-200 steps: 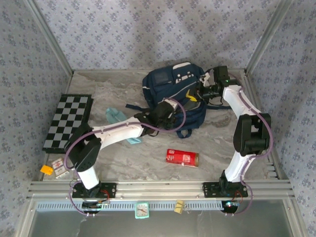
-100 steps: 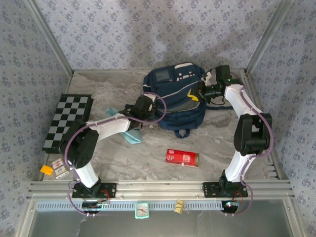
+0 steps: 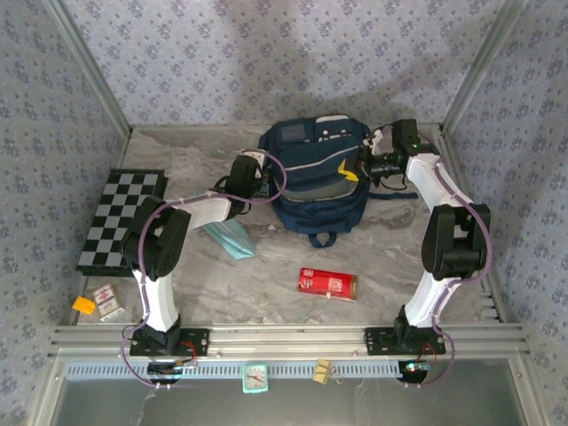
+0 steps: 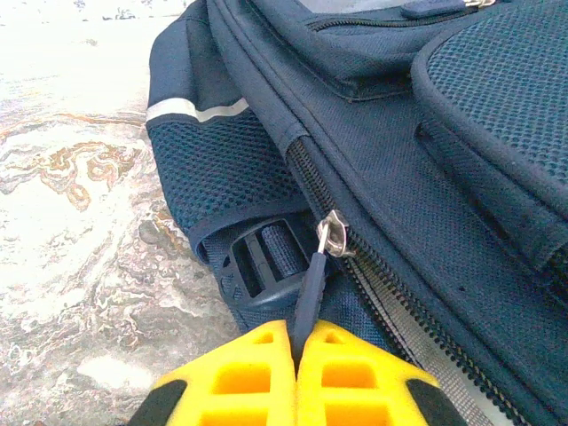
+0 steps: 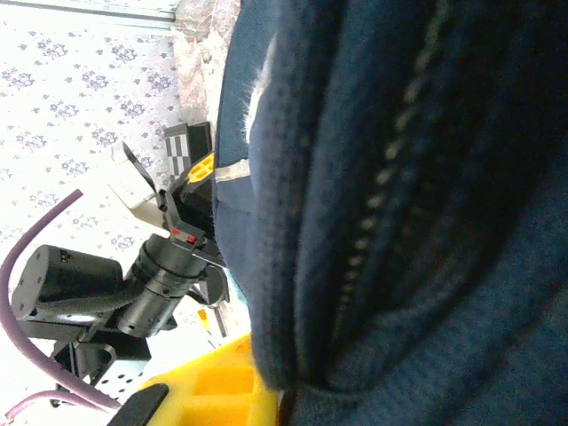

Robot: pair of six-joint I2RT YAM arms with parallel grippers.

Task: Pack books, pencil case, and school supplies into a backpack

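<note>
The navy backpack lies at the back middle of the table. My left gripper is at its left side, shut on the dark zipper pull, which hangs from the metal slider just above a black buckle. My right gripper is at the pack's right edge, shut on a fold of backpack fabric beside a zip. The pale blue pencil case lies under the left forearm. The red school supplies box lies alone toward the front. The books are hidden.
A black-and-white chessboard lies at the left edge. Small cards and an orange piece sit at the front left corner. Patterned walls close in the table on three sides. Bare marbled surface lies to the right of the red box.
My left gripper has travelled from the backpack's front middle leftward and back to its left side, drawing the zipper pull with it. The right gripper has stayed clamped at the right edge.
</note>
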